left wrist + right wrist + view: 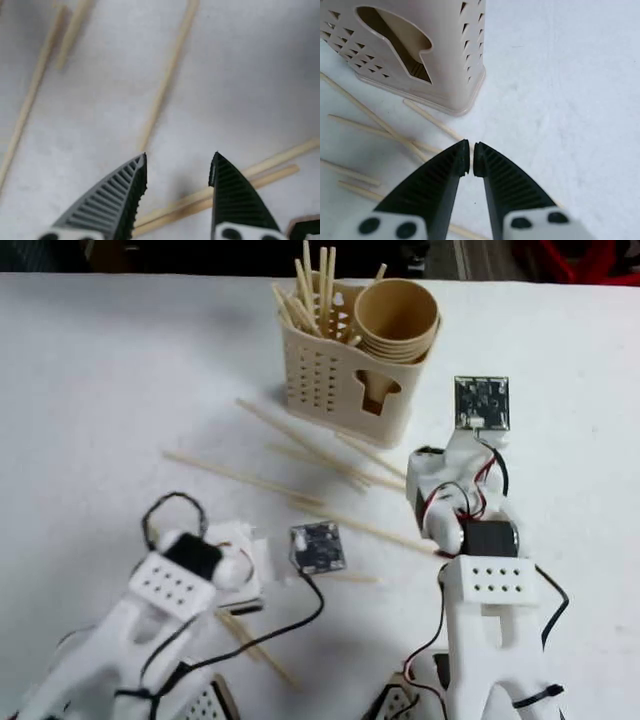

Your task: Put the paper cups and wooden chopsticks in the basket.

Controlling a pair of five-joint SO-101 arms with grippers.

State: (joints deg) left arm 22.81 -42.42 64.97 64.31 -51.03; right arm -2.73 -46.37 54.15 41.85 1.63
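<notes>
The paper cups are already stacked in the basket at upper centre, with some chopsticks. Several loose chopsticks (the remaining work) lie mid-frame below it. The left gripper stands wide open and empty; the right gripper is almost closed, holding nothing

The white table carries the basket and loose chopsticks, some seemingly crossed.

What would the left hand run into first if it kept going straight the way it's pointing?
Most likely the chopstick lying just ahead of the open left hand, or the bare table right beside it. Depth is unclear.
</notes>
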